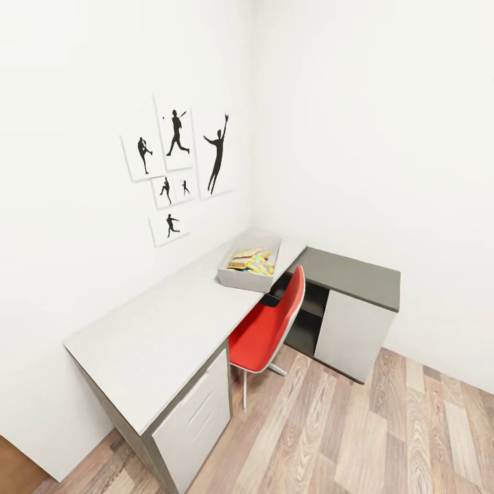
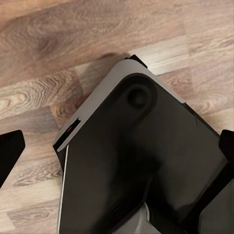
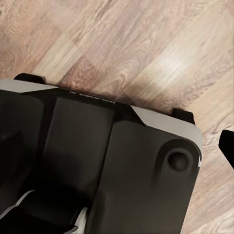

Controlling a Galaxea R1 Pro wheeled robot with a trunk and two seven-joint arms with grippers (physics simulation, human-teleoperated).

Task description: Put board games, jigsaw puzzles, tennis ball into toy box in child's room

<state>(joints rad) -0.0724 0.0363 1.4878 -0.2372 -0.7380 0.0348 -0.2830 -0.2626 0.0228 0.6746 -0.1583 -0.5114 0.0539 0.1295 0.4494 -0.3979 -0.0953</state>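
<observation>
The light-grey toy box (image 1: 239,279) stands on the table (image 1: 165,329) near the inner corner of the L. Inside it lie a yellow-orange board game (image 1: 244,259) and a multicoloured jigsaw puzzle (image 1: 261,265). The tennis ball and the bed are out of view. My left gripper (image 2: 117,156) hangs open over my own dark base, with one fingertip (image 2: 9,151) at each side of the left wrist view and nothing between them. Of my right gripper (image 3: 117,148), one fingertip (image 3: 228,146) shows far out at the picture's edge, so it stands open and holds nothing.
A red chair (image 1: 269,329) is tucked against the desk in front of the toy box. The dark grey desk section (image 1: 353,276) runs right along the far wall. Black athlete pictures (image 1: 177,165) hang above the desk. Wood-plank floor (image 1: 357,439) lies open at the right.
</observation>
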